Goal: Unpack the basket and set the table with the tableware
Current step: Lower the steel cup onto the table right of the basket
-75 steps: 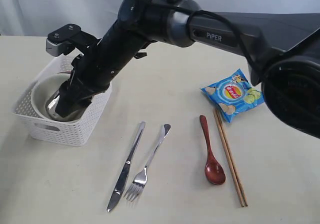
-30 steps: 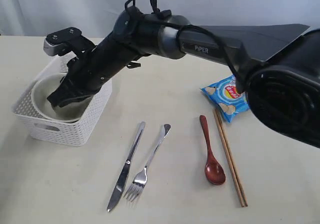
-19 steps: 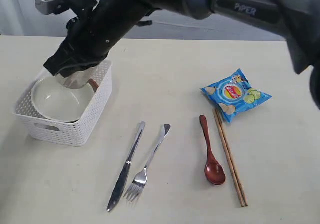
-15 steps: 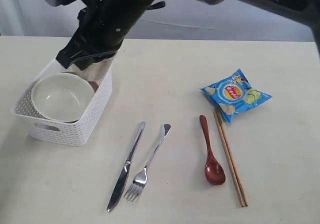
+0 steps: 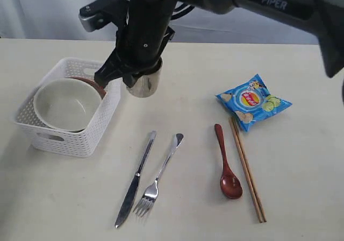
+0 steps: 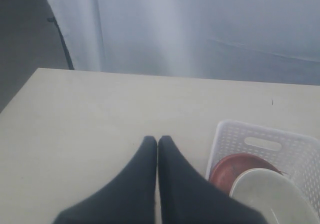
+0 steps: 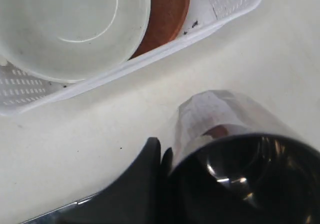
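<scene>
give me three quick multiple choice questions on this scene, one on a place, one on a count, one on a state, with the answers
1. Where is the steel cup relative to the basket?
A inside it
B under it
C outside it, held in the right pincer

2. How many dishes show in the basket?
A two
B three
C five

3. The left pincer is:
A wide open
B shut, empty
C shut on a cloth

Answers:
1 C: the pincer grips the cup's rim, clear of the basket wall.
2 A: only the cream bowl and the reddish-brown plate show.
3 B: its fingers meet with nothing between them.
</scene>
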